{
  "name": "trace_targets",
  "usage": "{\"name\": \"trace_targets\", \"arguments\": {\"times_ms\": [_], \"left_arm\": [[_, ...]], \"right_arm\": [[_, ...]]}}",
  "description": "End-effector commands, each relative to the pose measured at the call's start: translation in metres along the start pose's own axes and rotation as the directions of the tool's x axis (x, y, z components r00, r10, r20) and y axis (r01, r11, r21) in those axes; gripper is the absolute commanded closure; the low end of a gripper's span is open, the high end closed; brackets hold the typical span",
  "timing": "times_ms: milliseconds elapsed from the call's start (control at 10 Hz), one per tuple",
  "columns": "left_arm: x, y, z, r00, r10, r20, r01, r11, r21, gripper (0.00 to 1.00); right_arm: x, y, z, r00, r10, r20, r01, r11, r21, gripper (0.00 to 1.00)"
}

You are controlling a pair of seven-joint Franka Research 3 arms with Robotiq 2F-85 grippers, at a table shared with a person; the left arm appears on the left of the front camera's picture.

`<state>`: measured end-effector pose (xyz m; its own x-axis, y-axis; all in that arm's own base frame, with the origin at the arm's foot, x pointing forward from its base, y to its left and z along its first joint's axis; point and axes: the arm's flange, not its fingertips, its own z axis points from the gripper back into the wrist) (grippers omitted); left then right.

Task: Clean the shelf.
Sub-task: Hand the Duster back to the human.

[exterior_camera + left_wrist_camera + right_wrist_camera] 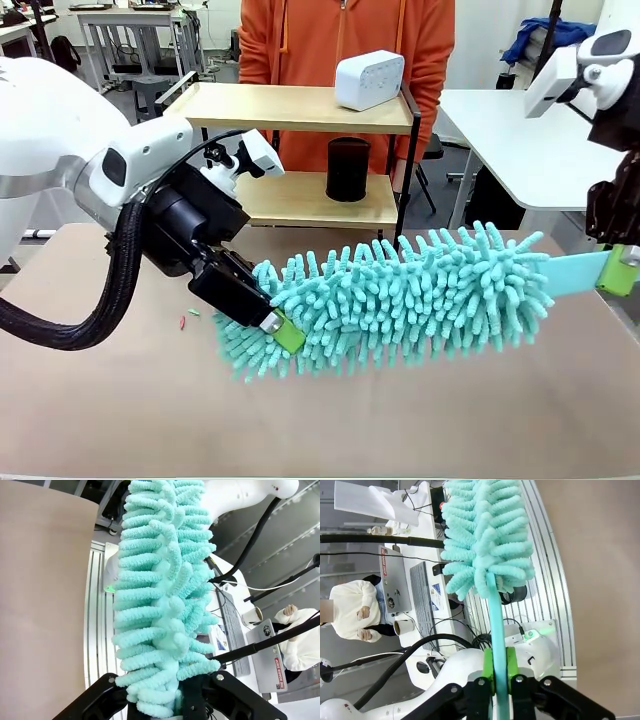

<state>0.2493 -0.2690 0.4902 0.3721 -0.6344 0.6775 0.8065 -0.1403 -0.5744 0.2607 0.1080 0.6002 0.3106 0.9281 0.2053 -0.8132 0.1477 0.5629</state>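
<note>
**Duster strung between both my arms, shelf not touched yet**

So right now the teal duster [400, 300] hangs across the middle of the front view, over the brown tabletop [100, 420]. My left fingers [285, 332] are clamped shut deep in the fluffy end, lower centre of the frame. In the left wrist view the chenille [160, 605] runs straight up from between them, so that end is properly pinched.

My right fingers [499, 672] sit at the bottom of the right wrist view with the green pads [487, 670] on either side of the flat handle [496, 620]. They look to be touching it, but I honestly can't tell if they're gripping or already letting go. My guess is this is a hand-over: both ends supported so the thing doesn't sag or drop while one arm takes over.

The shelf [300, 108] is upper centre of the front view, at the far side of the tabletop, right in front of a person in an orange hoodie [350, 30]. A white box [368, 78] sits on the top board, a black cup [347, 168] on the lower one.

Hard to see: my left arm covers the shelf's lower left corner, the fluff buries my left fingertips, and the right edge of the front view cuts off the handle's end. A few tiny specks [188, 318] lie on the tabletop left of centre; no idea what they are.
</note>
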Motion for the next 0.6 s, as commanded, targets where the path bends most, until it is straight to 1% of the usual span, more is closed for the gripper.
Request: {"name": "trace_targets", "arguments": {"times_ms": [0,100,200,300,400,500], "left_arm": [[-0.005,-0.006,0.001,1.0,-0.027,-0.013,0.027,1.0,-0.007,1.0],[-0.006,-0.008,0.004,0.999,-0.033,-0.016,0.033,0.999,-0.009,1.0],[-0.008,-0.011,0.006,0.999,-0.044,-0.023,0.044,0.999,-0.012,1.0],[-0.01,-0.014,0.008,0.998,-0.056,-0.025,0.056,0.998,-0.018,1.0],[-0.013,-0.018,0.011,0.998,-0.065,-0.024,0.064,0.998,-0.023,1.0],[-0.017,-0.022,0.016,0.997,-0.071,-0.02,0.07,0.997,-0.034,1.0]], "right_arm": [[-0.007,0.0,-0.002,0.998,0.029,0.06,-0.031,0.999,0.021,0.27],[-0.011,-0.001,0.0,0.995,0.028,0.094,-0.03,0.999,0.026,0.27],[-0.015,-0.004,0.003,0.991,0.018,0.132,-0.023,0.999,0.035,0.0],[-0.021,-0.012,0.006,0.98,-0.005,0.199,-0.008,0.998,0.065,0.24],[-0.028,-0.018,0.01,0.962,-0.02,0.273,-0.013,0.993,0.118,0.0],[-0.038,-0.033,0.018,0.904,-0.163,0.395,0.096,0.978,0.184,0.0]]}}
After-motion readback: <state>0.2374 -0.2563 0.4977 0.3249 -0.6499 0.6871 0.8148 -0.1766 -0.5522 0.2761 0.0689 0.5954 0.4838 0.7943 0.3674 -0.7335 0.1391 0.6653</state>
